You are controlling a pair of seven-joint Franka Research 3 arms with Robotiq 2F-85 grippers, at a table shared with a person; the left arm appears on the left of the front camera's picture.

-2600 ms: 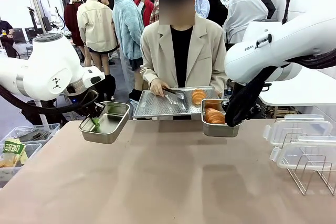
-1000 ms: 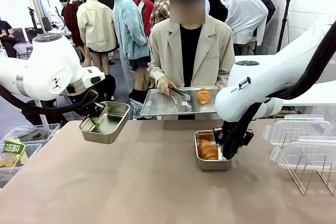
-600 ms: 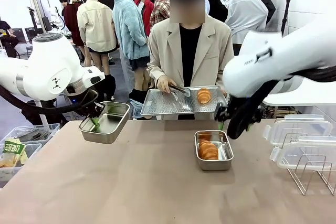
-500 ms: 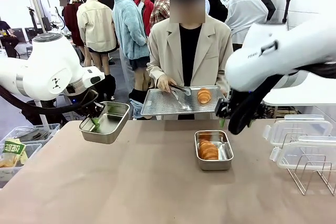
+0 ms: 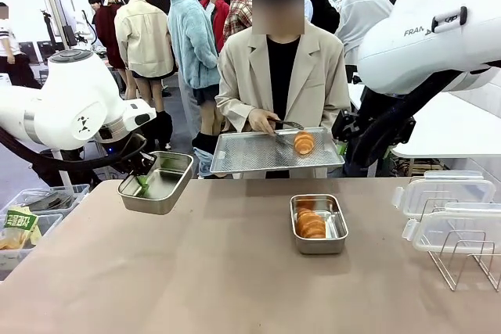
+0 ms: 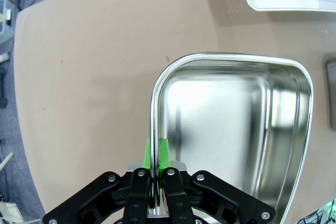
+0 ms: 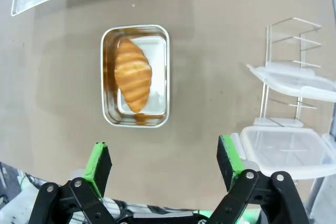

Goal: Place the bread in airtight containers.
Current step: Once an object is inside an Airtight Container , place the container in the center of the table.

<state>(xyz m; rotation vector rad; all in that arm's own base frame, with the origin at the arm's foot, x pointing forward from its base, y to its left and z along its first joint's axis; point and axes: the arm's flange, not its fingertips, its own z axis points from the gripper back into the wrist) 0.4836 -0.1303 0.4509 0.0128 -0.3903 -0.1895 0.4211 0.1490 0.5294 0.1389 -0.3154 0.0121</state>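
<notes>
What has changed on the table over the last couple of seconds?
The right end effector carried the pan holding a roll from the far edge of the table toward the middle, set it down, let go and lifted away, open. The left end effector stayed clamped on the empty pan.

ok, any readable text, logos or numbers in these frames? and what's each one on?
"FRAN": on the white shell of the right arm, front view; the rest can't be made out.
Green packet in the bin at the far left: has print, too small to read.
Left arm: small dark marks, not readable.
No print seen on the empty container, the filled container or the lids.
</notes>
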